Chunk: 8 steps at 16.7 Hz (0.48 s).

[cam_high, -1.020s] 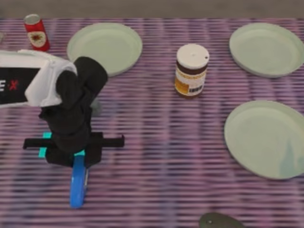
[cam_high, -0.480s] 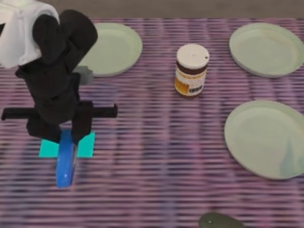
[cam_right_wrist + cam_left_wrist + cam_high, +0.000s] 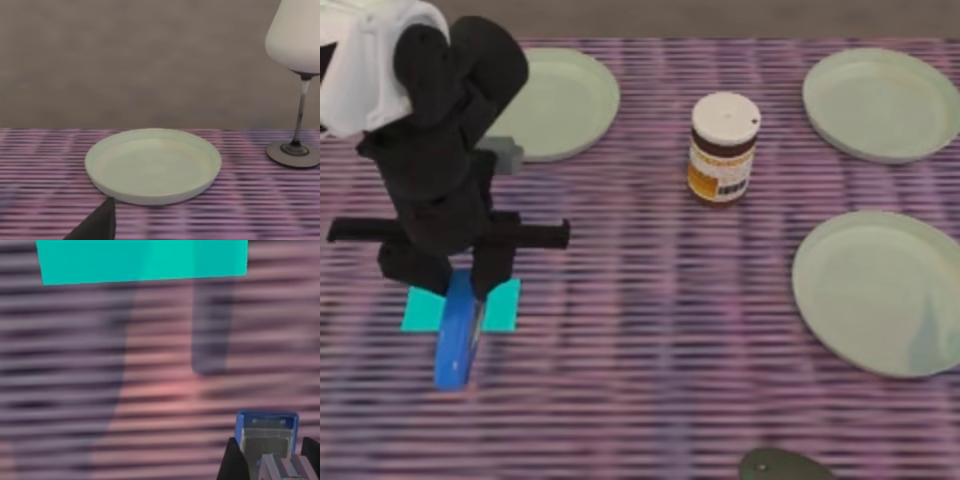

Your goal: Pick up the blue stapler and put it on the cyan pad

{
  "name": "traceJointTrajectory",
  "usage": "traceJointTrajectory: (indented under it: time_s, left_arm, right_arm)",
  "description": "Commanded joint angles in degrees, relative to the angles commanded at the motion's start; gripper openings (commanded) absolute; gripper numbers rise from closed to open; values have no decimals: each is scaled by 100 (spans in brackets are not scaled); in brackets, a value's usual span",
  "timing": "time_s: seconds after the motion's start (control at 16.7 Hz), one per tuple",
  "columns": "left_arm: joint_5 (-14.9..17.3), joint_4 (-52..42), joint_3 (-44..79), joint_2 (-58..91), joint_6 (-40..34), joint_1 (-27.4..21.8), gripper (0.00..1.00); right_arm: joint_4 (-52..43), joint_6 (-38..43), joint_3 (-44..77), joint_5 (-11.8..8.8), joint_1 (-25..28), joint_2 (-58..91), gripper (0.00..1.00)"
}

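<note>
My left gripper (image 3: 466, 288) is shut on the blue stapler (image 3: 456, 340) and holds it above the table at the left. Seen from above, the stapler's far end overlaps the cyan pad (image 3: 418, 311) while its near end reaches past the pad's front edge. In the left wrist view the stapler's tip (image 3: 267, 432) sticks out between the two dark fingers (image 3: 233, 461). There the cyan pad (image 3: 142, 260) lies flat on the cloth farther ahead, and the stapler's shadow falls between them. My right arm (image 3: 778, 466) stays parked at the front edge.
Three pale green plates (image 3: 552, 98) (image 3: 880, 100) (image 3: 875, 290) lie on the purple striped cloth, one also in the right wrist view (image 3: 152, 165). A white-lidded jar (image 3: 723, 148) stands at the middle back. A wine glass (image 3: 299, 75) stands beside the right plate.
The left arm has risen and swung left and back with the stapler, uncovering the cyan pad. In the last half second it barely moved. The right arm is still.
</note>
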Motion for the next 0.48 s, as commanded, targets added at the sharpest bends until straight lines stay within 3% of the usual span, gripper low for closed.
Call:
traceJointTrajectory:
  time_s: [0.24,0.48]
  left_arm:
    - [21,-88,339,302,1301,7,0]
    - [52,-144,653,613,3381,66,0]
  right_arm:
    - [0,0,0,0,0,0,100]
    - [0,0,0,0,0,0,100]
